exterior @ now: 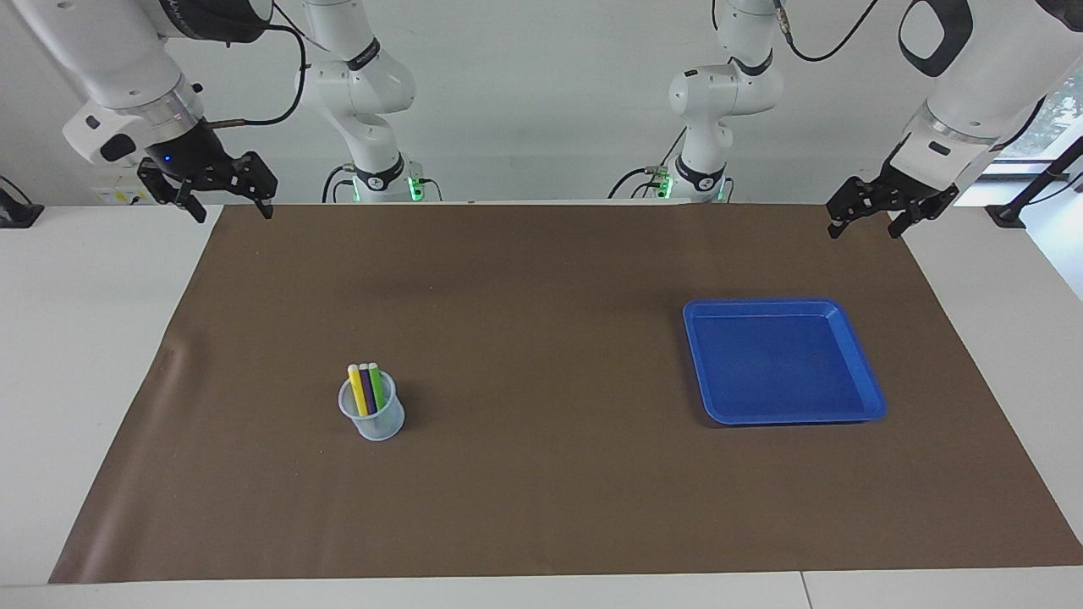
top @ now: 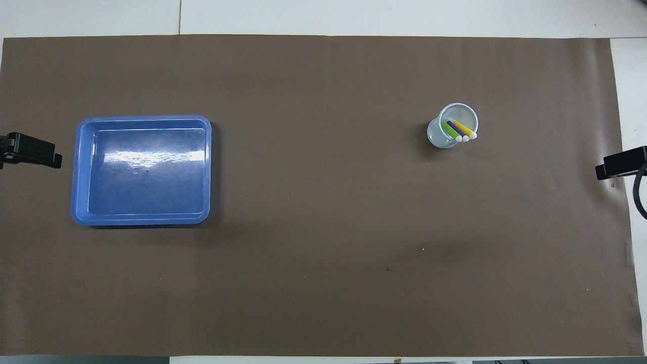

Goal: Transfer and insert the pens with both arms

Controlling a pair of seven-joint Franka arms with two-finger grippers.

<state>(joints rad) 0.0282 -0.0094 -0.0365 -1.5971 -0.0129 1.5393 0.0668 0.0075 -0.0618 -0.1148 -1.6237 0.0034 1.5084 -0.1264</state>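
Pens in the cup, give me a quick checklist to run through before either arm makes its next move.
1. All three pens stand in the clear cup, whitish ends up: ok.
2. Cup upright on the brown mat, toward the right arm's end: ok.
3. Blue tray flat on the mat toward the left arm's end, nothing in it: ok.
4. Right gripper raised over the mat's right end, jaws open, holding nothing: ok.
5. Left gripper raised over the mat's left end, jaws open, holding nothing: ok.
6. Nothing lying between cup and tray: ok.
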